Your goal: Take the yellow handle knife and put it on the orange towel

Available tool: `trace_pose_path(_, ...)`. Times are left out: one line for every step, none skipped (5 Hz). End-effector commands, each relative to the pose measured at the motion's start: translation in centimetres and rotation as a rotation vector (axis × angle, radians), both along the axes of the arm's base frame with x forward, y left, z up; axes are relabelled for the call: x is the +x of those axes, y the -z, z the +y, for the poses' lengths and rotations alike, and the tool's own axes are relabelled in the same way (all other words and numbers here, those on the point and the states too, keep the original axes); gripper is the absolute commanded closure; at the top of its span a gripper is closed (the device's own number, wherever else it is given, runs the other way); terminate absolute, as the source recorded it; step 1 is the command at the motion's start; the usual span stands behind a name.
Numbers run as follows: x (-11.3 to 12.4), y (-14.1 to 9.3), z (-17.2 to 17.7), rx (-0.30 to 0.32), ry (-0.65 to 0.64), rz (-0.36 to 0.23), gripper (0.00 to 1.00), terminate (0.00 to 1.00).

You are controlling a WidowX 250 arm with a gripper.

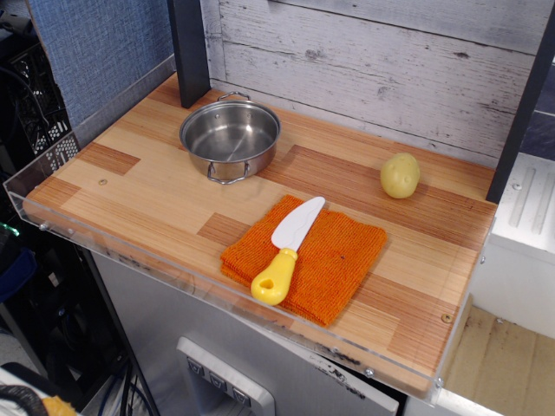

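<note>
The yellow handle knife (286, 251) lies on the orange towel (334, 260), near the front of the wooden table. Its white-grey blade points to the back right and reaches the towel's far edge. Its yellow handle sticks out over the towel's front left edge. The gripper is out of view; no part of the arm shows.
A steel pot (230, 137) stands at the back left of the table. A round yellowish potato (400, 175) lies at the back right. A clear plastic rim (173, 277) runs along the table's front and left edges. A dark post (189, 52) stands behind the pot.
</note>
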State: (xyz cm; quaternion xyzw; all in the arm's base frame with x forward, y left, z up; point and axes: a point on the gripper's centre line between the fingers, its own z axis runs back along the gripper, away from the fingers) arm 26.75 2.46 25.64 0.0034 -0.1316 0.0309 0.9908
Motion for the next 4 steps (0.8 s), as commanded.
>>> trace_pose_path(-0.05, 1.40, 1.12, -0.031, 0.064, 0.094, 0.00, 0.00)
trace_pose_path(-0.05, 1.40, 1.12, -0.031, 0.064, 0.094, 0.00, 0.00)
trace_pose_path(-0.05, 1.40, 1.12, -0.031, 0.064, 0.094, 0.00, 0.00)
trace_pose_path(-0.05, 1.40, 1.12, -0.031, 0.064, 0.094, 0.00, 1.00)
